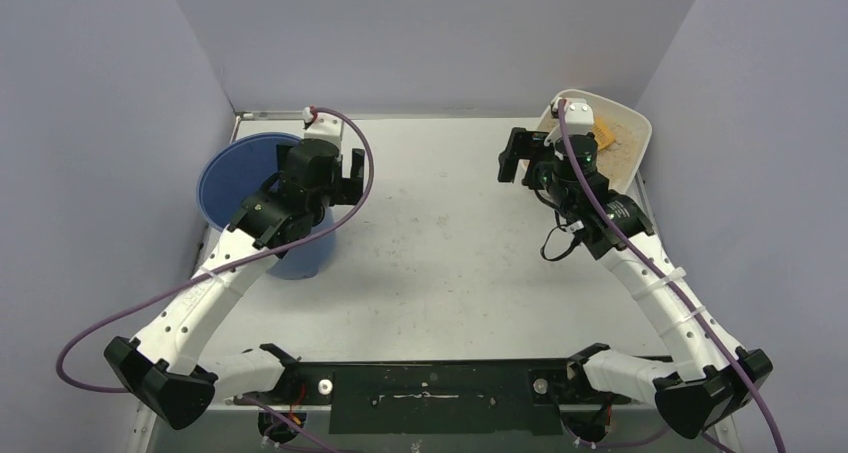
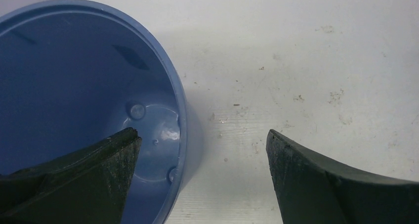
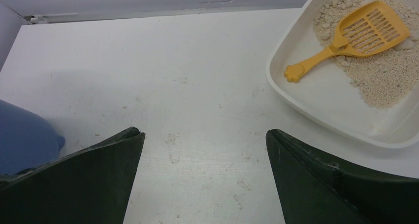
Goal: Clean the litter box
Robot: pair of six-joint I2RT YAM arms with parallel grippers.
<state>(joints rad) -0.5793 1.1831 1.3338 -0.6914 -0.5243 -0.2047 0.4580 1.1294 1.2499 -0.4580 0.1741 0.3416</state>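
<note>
The left pincer stands wide open with nothing between its fingers; one finger hangs over the inside of the blue bucket, the other over bare table, and the bucket's rim passes between them. The right pincer is spread just as wide and holds nothing; below it is only table.

The table is white and flat, scuffed and flecked with small dark specks; a little blue of the bucket shows at the left edge of the right wrist view. Ahead and to the right of the right pincer, apart from it, sits the litter box, set at an angle in the table's far right corner; tan granules are heaped toward its far side, and a yellow slotted scoop lies on them, its handle pointing onto the bare white floor of the tray. The bucket stands upright at the far left of the table, well apart from the litter box. Plain pale grey-lilac walls close the table on the left, far and right sides; a black strip runs along the near edge between the two bases.

Each arm rises from its base, bends at an outer elbow near the front corner and reaches forward and inward; a purple cable trails along each; the left wrist is over the bucket's right edge, the right wrist just beside the litter box.
</note>
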